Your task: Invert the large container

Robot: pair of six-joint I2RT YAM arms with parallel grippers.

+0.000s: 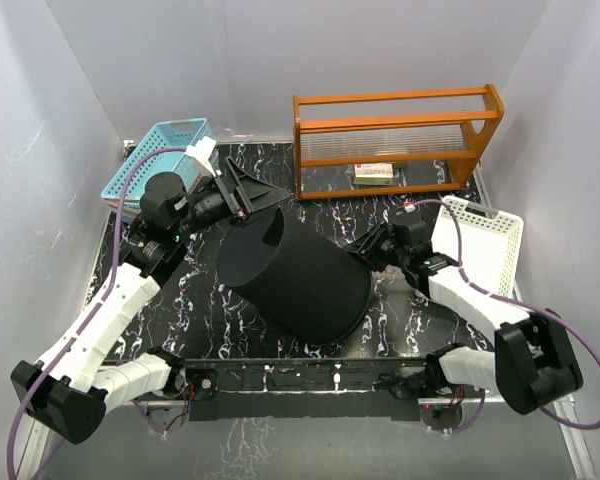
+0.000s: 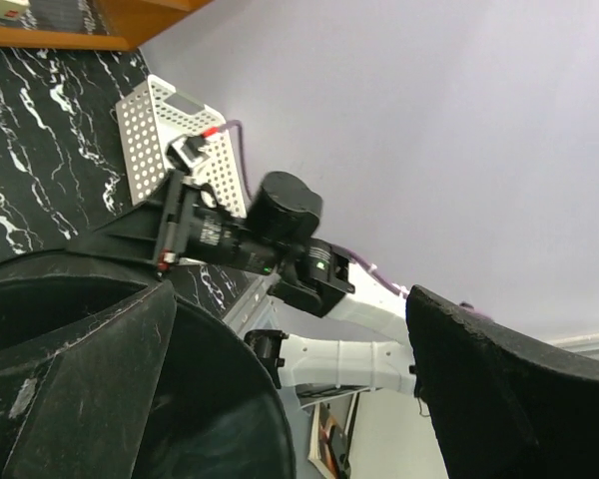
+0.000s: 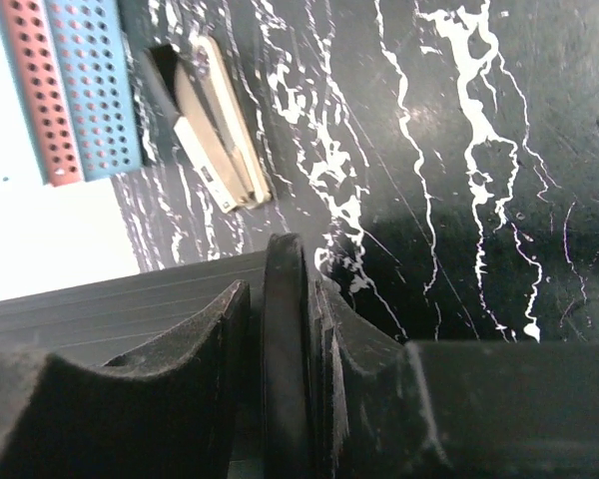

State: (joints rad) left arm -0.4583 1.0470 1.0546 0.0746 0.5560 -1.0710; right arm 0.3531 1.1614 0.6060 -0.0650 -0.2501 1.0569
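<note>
Bucket [image 1: 295, 275] lies tipped on its side mid surface [image 1: 202, 315], base toward far left, rim toward near right. Right end effector [image 1: 368, 250] pinched on bucket rim. Left end effector [image 1: 260, 195] spread wide by the base, holding nothing

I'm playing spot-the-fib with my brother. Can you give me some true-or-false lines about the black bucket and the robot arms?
1. The large container lies tipped on its side. True.
2. The right gripper pinches the container's rim. True.
3. The left gripper is squeezed shut. False: its jaws stand wide open near the container's base end.
4. The white basket sits on the robot's left. False: it is on the right, and the blue basket is on the left.
</note>
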